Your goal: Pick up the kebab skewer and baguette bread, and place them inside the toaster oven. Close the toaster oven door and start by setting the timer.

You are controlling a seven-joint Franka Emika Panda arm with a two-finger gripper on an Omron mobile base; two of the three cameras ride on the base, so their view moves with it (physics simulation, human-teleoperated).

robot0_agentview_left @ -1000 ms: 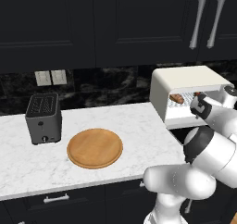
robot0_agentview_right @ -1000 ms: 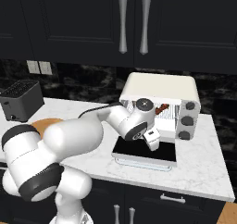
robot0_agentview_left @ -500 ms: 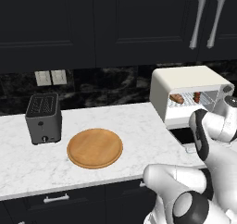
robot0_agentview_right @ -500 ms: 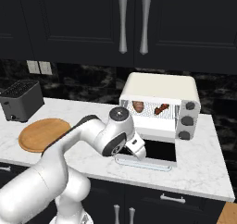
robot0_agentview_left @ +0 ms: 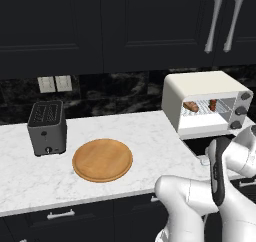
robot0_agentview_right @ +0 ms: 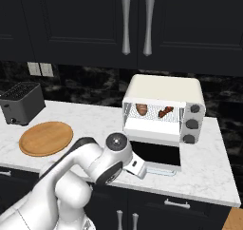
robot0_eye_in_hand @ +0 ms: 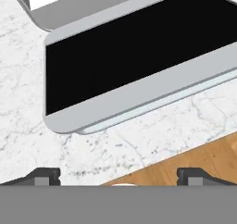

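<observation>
1. No readable text, brand, number or sign anywhere.
2. Toaster oven (robot0_agentview_right: 163, 111): knobs plain, no legible markings.
3. Slot toaster (robot0_agentview_left: 47, 128): front knob unlabelled.
4. Cabinet doors (robot0_agentview_right: 71, 24) and wall outlets (robot0_agentview_left: 55, 84): blank, no lettering.

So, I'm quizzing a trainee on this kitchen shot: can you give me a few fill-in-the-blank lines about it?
1. The oven door lies folded ____.
2. The baguette and the skewer rest inside the ____.
3. The round board lies between the oven and the ____.
4. The pincer is ____, holding nothing.

Missing words: down (open); oven; toaster; open
</observation>
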